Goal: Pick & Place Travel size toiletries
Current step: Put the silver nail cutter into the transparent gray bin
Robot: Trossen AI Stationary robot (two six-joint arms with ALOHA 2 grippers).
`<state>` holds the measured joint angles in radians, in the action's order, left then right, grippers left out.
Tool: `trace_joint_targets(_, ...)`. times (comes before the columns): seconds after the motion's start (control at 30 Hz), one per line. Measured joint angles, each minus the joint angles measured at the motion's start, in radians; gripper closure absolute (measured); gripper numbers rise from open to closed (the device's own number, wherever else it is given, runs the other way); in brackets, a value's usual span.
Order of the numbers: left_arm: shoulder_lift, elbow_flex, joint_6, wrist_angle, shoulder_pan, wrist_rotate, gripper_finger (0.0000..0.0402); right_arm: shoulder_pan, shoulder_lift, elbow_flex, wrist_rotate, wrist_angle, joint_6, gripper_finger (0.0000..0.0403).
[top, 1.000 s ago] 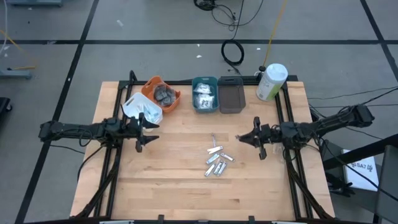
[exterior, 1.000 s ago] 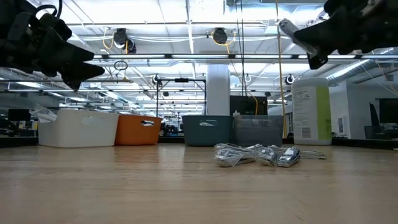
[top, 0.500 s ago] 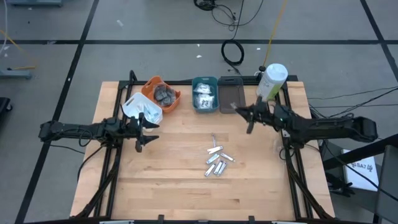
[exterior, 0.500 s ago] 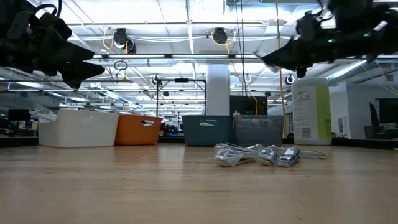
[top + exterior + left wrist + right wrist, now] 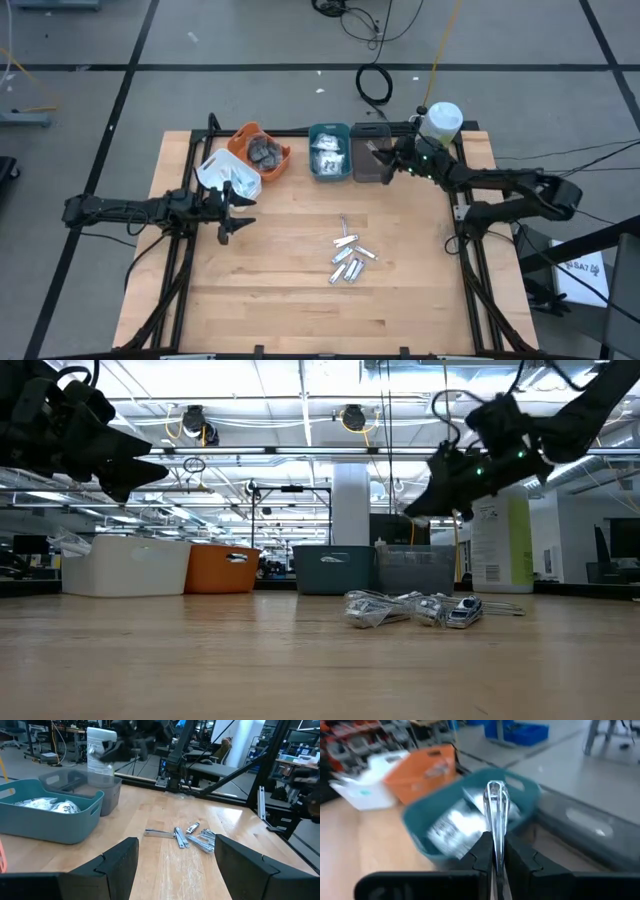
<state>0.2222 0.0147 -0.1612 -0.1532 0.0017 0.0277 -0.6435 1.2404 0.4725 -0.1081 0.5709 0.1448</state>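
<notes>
A: Where is the item we are moving?

B: We see a small silver nail clipper pinched between the fingers of the right gripper (image 5: 382,155), which hangs over the grey bin (image 5: 372,165) at the far edge of the table (image 5: 280,300). The clipper stands up out of the fingertips, with the teal bin (image 5: 470,827) and its white packets (image 5: 451,831) just beyond it.

A: And the rest of the toiletries?

B: A loose cluster of silver nail clippers lies on the bare wood right of the table's middle, well apart from the bins. Dark discs (image 5: 264,150) sit in the orange bin (image 5: 252,133), and a white bin (image 5: 222,176) is at the far left of the row.

A: How do we judge the clipper will handle?

B: We judge it light, thin and slick-skinned, too stiff to dent if squeezed hard. A grip across its flat middle looks safest; held by one end, as it seems to be now, it may pivot or slip.

A: What is the other arm doing?

B: The left gripper (image 5: 229,212) waits near the table's left side, beside the white bin, with its fingers spread and nothing between them. A large white-and-green bottle (image 5: 437,130) stands at the far right corner.
</notes>
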Motion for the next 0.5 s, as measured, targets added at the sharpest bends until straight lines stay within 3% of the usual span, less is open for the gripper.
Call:
trace_joint_targets(0.23, 0.000, 0.000, 0.000, 0.000, 0.000, 0.000, 0.0146, -0.033, 0.106, 0.000, 0.004, 0.004, 0.000, 0.0376)
trace_joint_targets(0.5, 0.000, 0.000, 0.000, 0.000, 0.000, 0.000, 0.0146, -0.032, 0.116, 0.000, 0.005, 0.008, 0.000, 0.0356)
